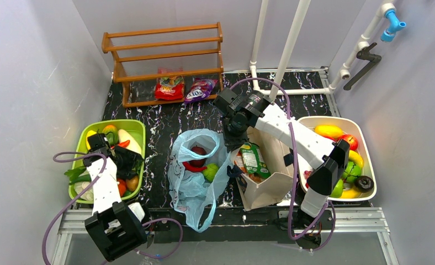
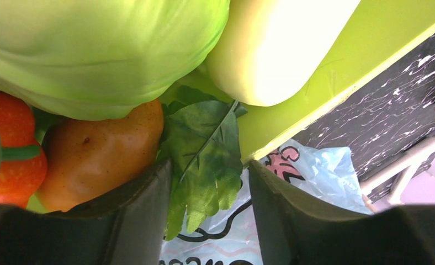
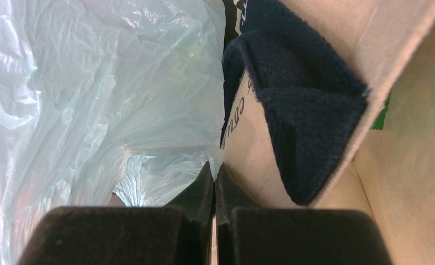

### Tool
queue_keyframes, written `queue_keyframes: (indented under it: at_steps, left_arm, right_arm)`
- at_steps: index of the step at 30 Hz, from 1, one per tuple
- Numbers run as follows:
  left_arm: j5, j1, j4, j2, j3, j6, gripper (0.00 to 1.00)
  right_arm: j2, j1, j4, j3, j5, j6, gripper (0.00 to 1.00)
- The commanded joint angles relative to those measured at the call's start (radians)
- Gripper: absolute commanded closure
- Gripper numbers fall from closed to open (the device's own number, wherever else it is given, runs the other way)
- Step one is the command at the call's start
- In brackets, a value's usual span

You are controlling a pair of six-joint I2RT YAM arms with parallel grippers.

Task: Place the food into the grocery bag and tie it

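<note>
The light-blue grocery bag (image 1: pixel 189 190) lies open at the table's middle. Inside it are a red apple (image 1: pixel 199 151), a red pepper (image 1: pixel 192 166) and a green round fruit (image 1: pixel 211 173). My right gripper (image 1: pixel 230 142) is at the bag's right rim, shut, with the thin plastic (image 3: pixel 94 94) pinched at its tips (image 3: pixel 215 165). My left gripper (image 1: pixel 128 161) hangs over the green bin (image 1: pixel 139 128). Its fingers (image 2: pixel 149 221) are apart around a green leaf (image 2: pixel 204 149), beside an orange-brown fruit (image 2: pixel 99 157). The bag (image 2: pixel 320 171) shows beyond the bin's wall.
A beige canvas tote (image 1: pixel 270 185) with navy handles (image 3: pixel 298 105) stands right of the bag, a green packet (image 1: pixel 253 159) in it. A white tray (image 1: pixel 337 120) of fruit sits far right. A wooden rack (image 1: pixel 165 52) with snack packets (image 1: pixel 169 88) stands at the back.
</note>
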State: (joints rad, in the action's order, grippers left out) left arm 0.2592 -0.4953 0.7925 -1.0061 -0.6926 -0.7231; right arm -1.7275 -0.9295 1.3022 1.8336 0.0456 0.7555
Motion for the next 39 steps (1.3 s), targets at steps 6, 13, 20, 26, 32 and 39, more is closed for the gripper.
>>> queue_keyframes:
  at_steps: [6, 13, 20, 26, 32, 39]
  left_arm:
    - [-0.018, -0.007, -0.019, 0.044, 0.005, -0.035, 0.63]
    - [-0.053, -0.008, -0.005, 0.084, -0.016, -0.031, 0.86]
    - [-0.049, -0.008, 0.008, 0.095, -0.039, 0.005, 1.0]
    - [-0.01, -0.008, 0.036, 0.153, -0.088, 0.033, 1.0]
    - [-0.03, 0.01, 0.111, 0.145, -0.206, 0.074, 1.0]
    - [0.007, 0.035, 0.107, 0.102, -0.309, 0.081, 1.0]
  right_arm:
    - [0.037, 0.008, 0.001, -0.025, 0.004, -0.015, 0.99]
    - [0.037, 0.009, 0.007, -0.02, 0.005, -0.017, 0.99]
    - [0.036, 0.009, 0.016, -0.006, 0.005, -0.013, 0.99]
    - [0.026, 0.009, 0.019, 0.014, 0.0, -0.012, 0.99]
    - [0.007, 0.009, 0.03, 0.04, 0.0, -0.012, 0.99]
    - [0.005, 0.009, 0.029, 0.041, -0.003, -0.011, 0.99]
